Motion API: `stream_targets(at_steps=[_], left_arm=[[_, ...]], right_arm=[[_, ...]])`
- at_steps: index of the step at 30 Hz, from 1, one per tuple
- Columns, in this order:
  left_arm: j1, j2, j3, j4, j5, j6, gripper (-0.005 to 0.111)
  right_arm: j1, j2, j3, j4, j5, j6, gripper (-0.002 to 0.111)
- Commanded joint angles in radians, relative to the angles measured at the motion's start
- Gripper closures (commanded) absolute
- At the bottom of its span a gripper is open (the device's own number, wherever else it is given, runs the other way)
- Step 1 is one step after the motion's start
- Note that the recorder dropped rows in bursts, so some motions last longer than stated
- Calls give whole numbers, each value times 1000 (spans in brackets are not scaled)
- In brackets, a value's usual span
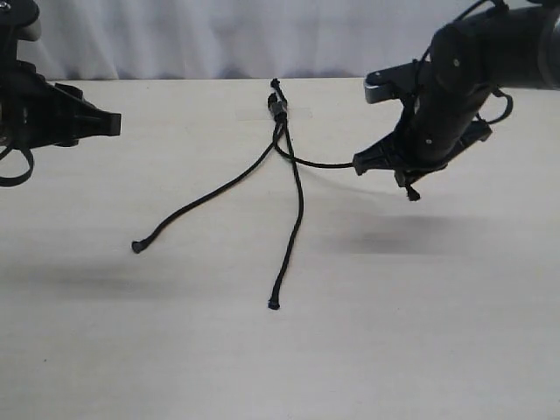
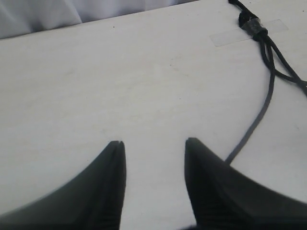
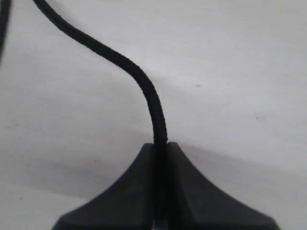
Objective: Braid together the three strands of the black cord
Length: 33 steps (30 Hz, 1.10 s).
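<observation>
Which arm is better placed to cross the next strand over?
Right. The right gripper is shut on one strand; the left gripper is open, empty, and well off to the side of the cord.

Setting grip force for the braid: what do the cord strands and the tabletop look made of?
Strands: likely woven or braided fibre rope, matte black; they lie in soft curves, and the one pinched in the right hand bends smoothly. Tabletop: pale, smooth, low sheen, possibly laminate or painted wood.
</observation>
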Motion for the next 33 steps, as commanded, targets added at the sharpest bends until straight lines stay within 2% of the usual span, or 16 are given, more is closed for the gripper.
stream_targets(at_steps=[1, 5, 7, 10, 15, 18, 23, 29, 31, 33], left_arm=[[-3, -5, 10, -8, -9, 0, 68], [-3, -5, 10, -9, -15, 0, 68], [-3, -5, 10, -25, -22, 0, 68], [-3, -5, 10, -31, -31, 0, 68], [-3, -5, 10, -31, -31, 0, 68], [-3, -5, 10, -31, -34, 0, 68], [-3, -5, 10, -31, -110, 0, 68], [-5, -5, 10, -31, -141, 0, 68], [-29, -5, 10, -31, -141, 0, 68], [-65, -5, 10, -31, -165, 0, 68]], right_arm=[[-36, -7, 98, 16, -138, 15, 104], [-39, -7, 141, 16, -146, 29, 104], [-39, -7, 157, 16, -149, 60, 100], [-39, -7, 170, 11, -155, 71, 88], [-39, -7, 173, 11, -161, 82, 60], [-39, -9, 173, 9, -176, 74, 52], [-35, -49, 173, 9, -214, 11, 59], [-35, -188, 228, 15, -397, 11, 93], [-37, -259, 279, 15, -483, 11, 102], [-37, -324, 336, 15, -569, 13, 104]])
